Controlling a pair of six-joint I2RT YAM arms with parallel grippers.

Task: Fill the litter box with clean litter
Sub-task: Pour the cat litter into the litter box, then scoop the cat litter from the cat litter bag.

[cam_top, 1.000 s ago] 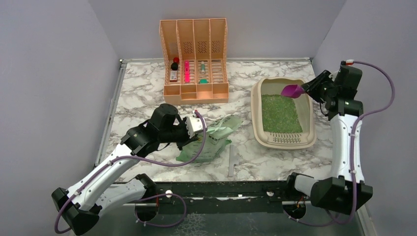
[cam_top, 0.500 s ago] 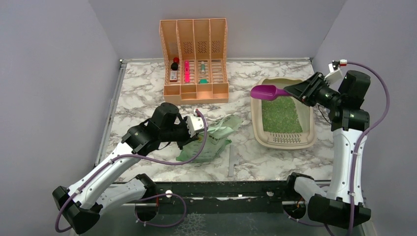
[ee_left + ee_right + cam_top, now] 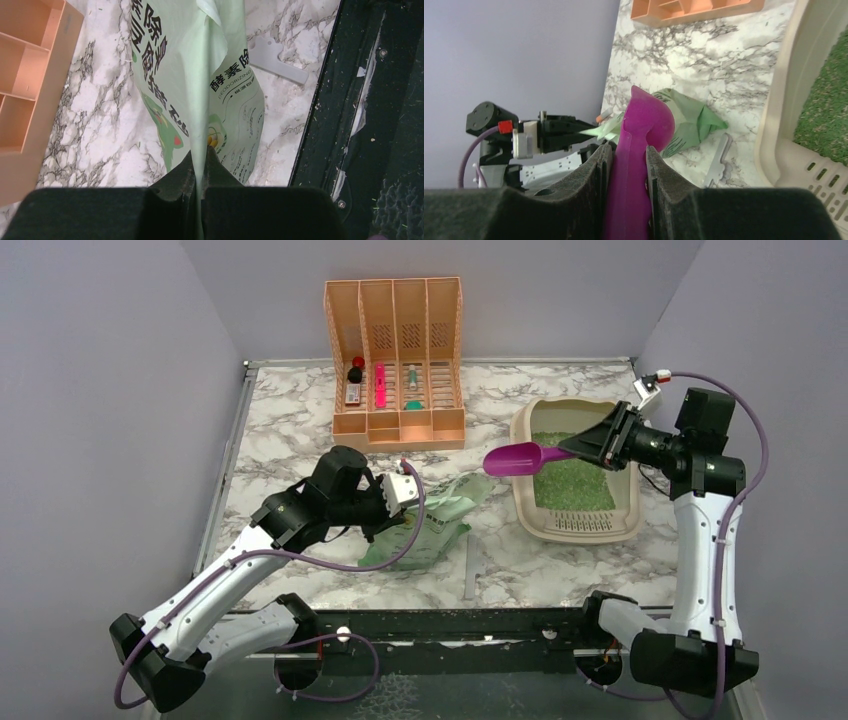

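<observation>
The beige litter box (image 3: 628,502) sits at the right of the table, grille at its near end, with green litter (image 3: 570,480) in it; its rim (image 3: 785,75) and litter (image 3: 826,110) show in the right wrist view. My right gripper (image 3: 590,445) is shut on the handle of a purple scoop (image 3: 512,459), whose bowl hangs over the box's left rim; the scoop (image 3: 636,150) stands between the jaws. My left gripper (image 3: 400,495) is shut on the edge of the pale green litter bag (image 3: 425,525), pinched between the jaws (image 3: 202,160), with the bag (image 3: 200,75) hanging below.
A peach slatted organizer (image 3: 395,365) with small items stands at the back centre. A grey flat strip (image 3: 470,565) lies on the marble near the front edge, also in the left wrist view (image 3: 277,60). Walls close in on three sides.
My right gripper has swung the purple scoop leftward and up, from over the box's far right corner to past its left rim. The left arm and bag have hardly moved.
</observation>
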